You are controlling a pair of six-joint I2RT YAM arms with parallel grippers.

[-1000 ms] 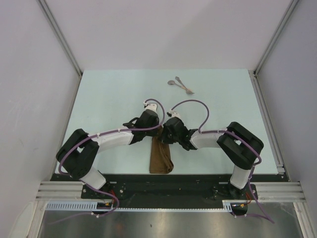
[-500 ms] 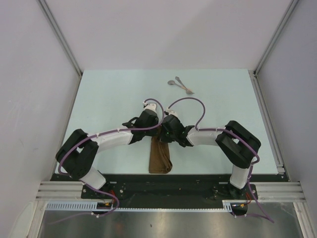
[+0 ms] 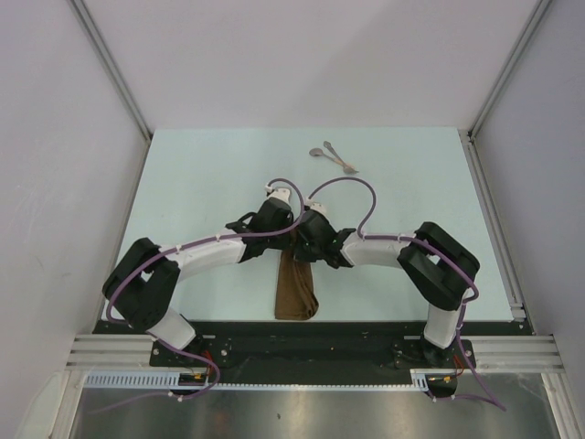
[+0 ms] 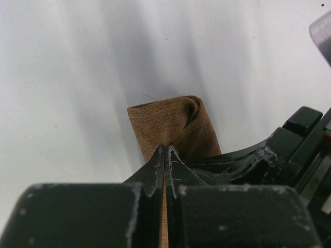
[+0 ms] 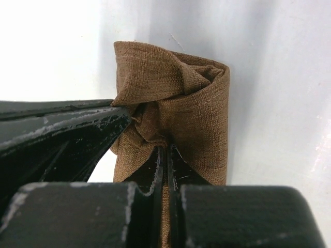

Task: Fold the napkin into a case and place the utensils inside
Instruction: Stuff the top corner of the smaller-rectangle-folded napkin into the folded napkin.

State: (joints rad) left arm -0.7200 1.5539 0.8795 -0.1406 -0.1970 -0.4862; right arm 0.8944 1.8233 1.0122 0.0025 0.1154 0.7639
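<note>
The brown napkin (image 3: 296,291) lies as a narrow folded strip near the table's front edge, its far end hidden under the two grippers. My left gripper (image 3: 286,240) is shut on the napkin's far end (image 4: 165,124); its jaws pinch the cloth. My right gripper (image 3: 299,243) is shut on the same end (image 5: 176,103), right beside the left one, with the cloth bunched into a roll ahead of its jaws. The two silvery utensils (image 3: 334,157) lie together at the far side of the table, apart from the napkin.
The pale table (image 3: 201,183) is bounded by grey walls left and right and a black rail (image 3: 302,337) at the near edge. Both arms' purple cables arch above the grippers.
The right gripper has barely moved, and the two still almost touch. The napkin's far end has narrowed and bunched between them.
</note>
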